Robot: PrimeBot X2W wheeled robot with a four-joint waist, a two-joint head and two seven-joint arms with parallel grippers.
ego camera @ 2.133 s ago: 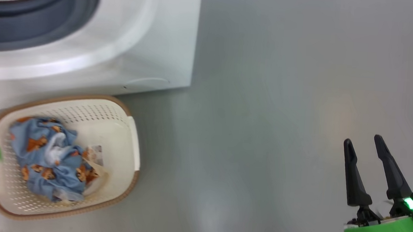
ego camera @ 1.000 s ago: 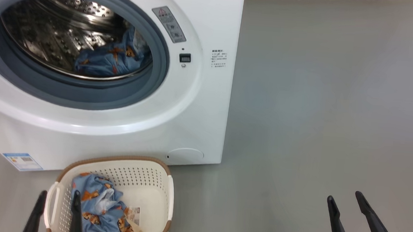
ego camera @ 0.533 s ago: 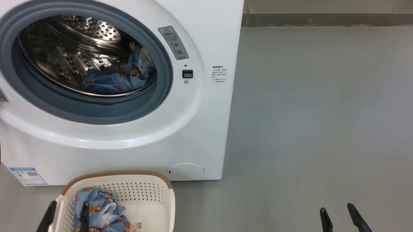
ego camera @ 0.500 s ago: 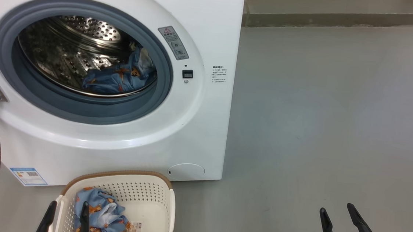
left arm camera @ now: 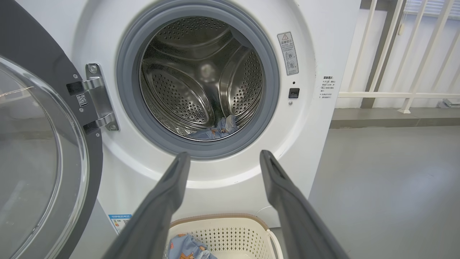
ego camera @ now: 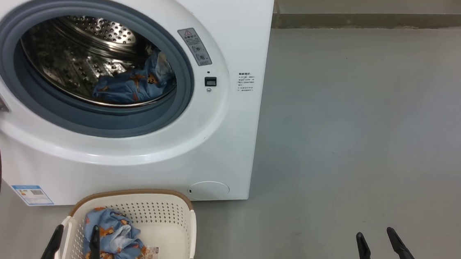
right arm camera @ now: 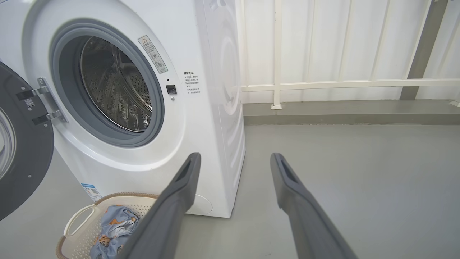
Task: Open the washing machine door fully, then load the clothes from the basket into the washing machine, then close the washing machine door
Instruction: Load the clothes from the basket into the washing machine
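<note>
Grey floor (ego camera: 357, 135) before the washing machine (ego camera: 229, 146). My left gripper (ego camera: 76, 236) and right gripper (ego camera: 375, 237) both gape wide, empty. Clothes (ego camera: 113, 235), likely soft and light, lie bunched in the basket (ego camera: 135, 192); I'd pinch a raised fold.

Shiny steel drum (left arm camera: 187, 90), glossy door (left arm camera: 39, 151), plastic basket (ego camera: 166, 219)

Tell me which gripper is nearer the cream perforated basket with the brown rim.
Left. The left gripper sits over the basket's left edge; the right gripper is far to its right, above grey floor.
</note>
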